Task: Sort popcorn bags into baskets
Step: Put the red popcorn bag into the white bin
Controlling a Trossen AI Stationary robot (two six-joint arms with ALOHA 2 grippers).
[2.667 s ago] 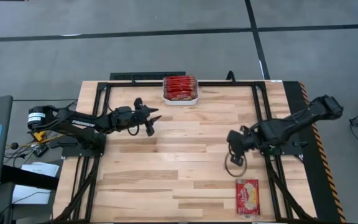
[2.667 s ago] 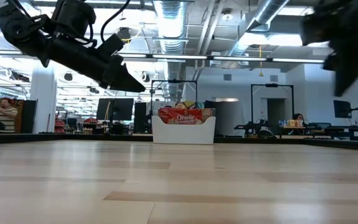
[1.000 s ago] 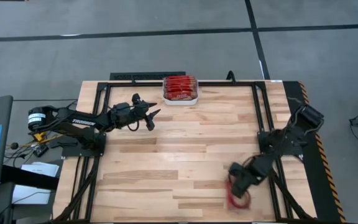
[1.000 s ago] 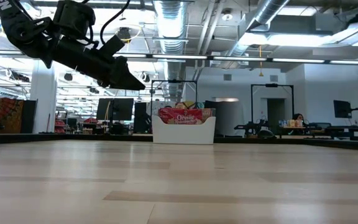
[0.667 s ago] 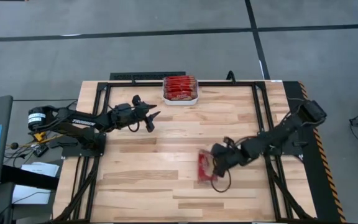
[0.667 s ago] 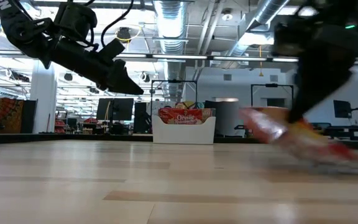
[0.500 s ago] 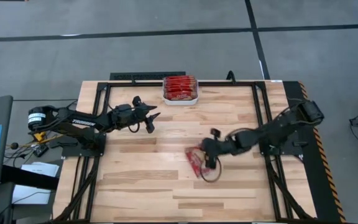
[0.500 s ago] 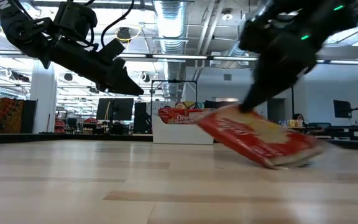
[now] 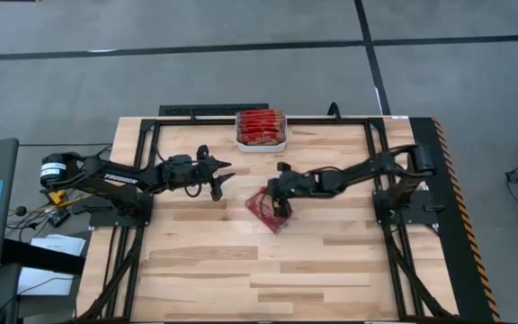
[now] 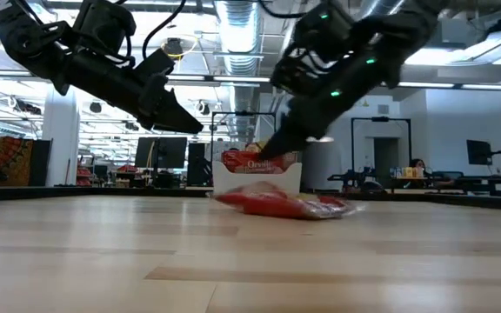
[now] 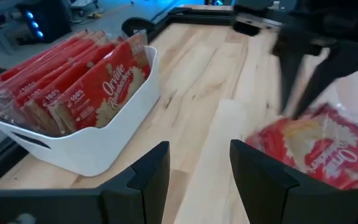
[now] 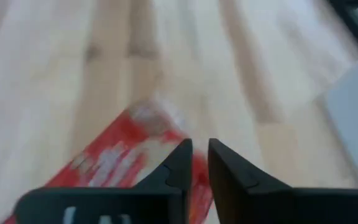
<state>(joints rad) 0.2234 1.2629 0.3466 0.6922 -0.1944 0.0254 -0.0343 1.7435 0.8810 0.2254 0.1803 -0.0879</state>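
A white basket (image 9: 261, 148) stands at the table's far edge, middle, with several red popcorn bags (image 9: 261, 128) upright in it; it also shows in the left wrist view (image 11: 98, 149). One loose popcorn bag (image 9: 264, 212) lies low near the table's middle. My right gripper (image 9: 277, 200) is at its far-right edge, fingers almost together. My left gripper (image 9: 221, 177) hovers open to the left of that bag, above the table, touching nothing. My right gripper is above the loose popcorn bag at its far-right edge (image 12: 166, 146), with nothing between the two fingers. The fingers come slanting down from the table's right. The bag (image 10: 285, 205) lies nearly flat on the table below the gripper.
Black frame rails (image 9: 380, 162) run along the table's left, right and far sides. Bare wood spreads across the near half (image 9: 268, 270). Beyond the table the low view shows a workshop room with desks and screens.
My right gripper has swept from the table's near right corner toward the middle and the far edge, carrying the popcorn bag. The bag hung tilted below the fingers half a second ago; now it lies almost flat on the table.
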